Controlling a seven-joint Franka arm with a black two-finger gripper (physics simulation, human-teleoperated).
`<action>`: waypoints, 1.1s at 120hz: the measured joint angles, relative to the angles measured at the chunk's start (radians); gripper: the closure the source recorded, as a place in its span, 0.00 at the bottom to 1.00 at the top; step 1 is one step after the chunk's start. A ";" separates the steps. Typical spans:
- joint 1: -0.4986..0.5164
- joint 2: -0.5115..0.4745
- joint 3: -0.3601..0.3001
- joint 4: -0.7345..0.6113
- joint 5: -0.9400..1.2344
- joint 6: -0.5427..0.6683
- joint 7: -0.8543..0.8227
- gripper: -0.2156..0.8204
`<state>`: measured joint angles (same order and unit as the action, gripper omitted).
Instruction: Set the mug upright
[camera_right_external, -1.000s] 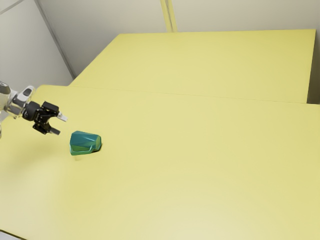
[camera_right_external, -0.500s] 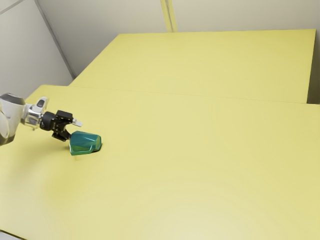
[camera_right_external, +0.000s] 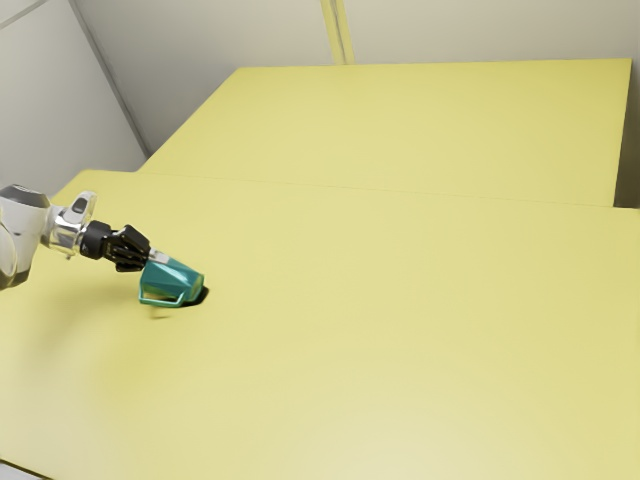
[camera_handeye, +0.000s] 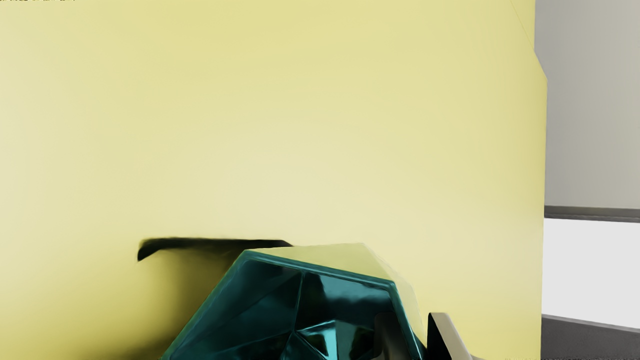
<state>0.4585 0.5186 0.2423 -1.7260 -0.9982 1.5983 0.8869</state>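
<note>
Exterior view: teal mug (camera_right_external: 172, 280) at left of frame, just below mid-height, on its side and slanted, not upright. Base points to the exterior view's right, mouth faces the gripper (camera_right_external: 157, 257). Handle (camera_right_external: 162, 303) juts toward the frame's bottom. Dark shadow (camera_right_external: 204, 297) sits by the base end; can't tell if the mug is fully off the yellow table (camera_right_external: 400, 310) or partly resting on it. Arm (camera_right_external: 22, 228) comes in from the left edge, gripper at the mouth end, fingertips at the upper wall.

Wrist view: mouth open toward the camera, rim (camera_handeye: 320, 267) passes between the 2 fingers (camera_handeye: 451, 335). 1 is inside the mug, 1 outside, so the claw looks clamped on the mug wall. Likely reason for this hold: 1 wall at the mouth gives a lever for swinging the mouth up while the base goes down. Job looks unfinished; next probably calls for tilting, then setting the base flat. Risk: mug pivots on the small pinch, or the handle catches the table.
</note>
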 joint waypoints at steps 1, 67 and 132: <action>0.000 0.000 0.000 0.000 0.000 0.000 0.001 0.91; -0.199 -0.238 0.001 -0.060 0.169 0.003 -0.037 0.94; -0.572 -0.368 -0.043 -0.079 0.793 0.280 -0.294 0.95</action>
<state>-0.1131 0.1509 0.1991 -1.8054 -0.2054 1.8787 0.5925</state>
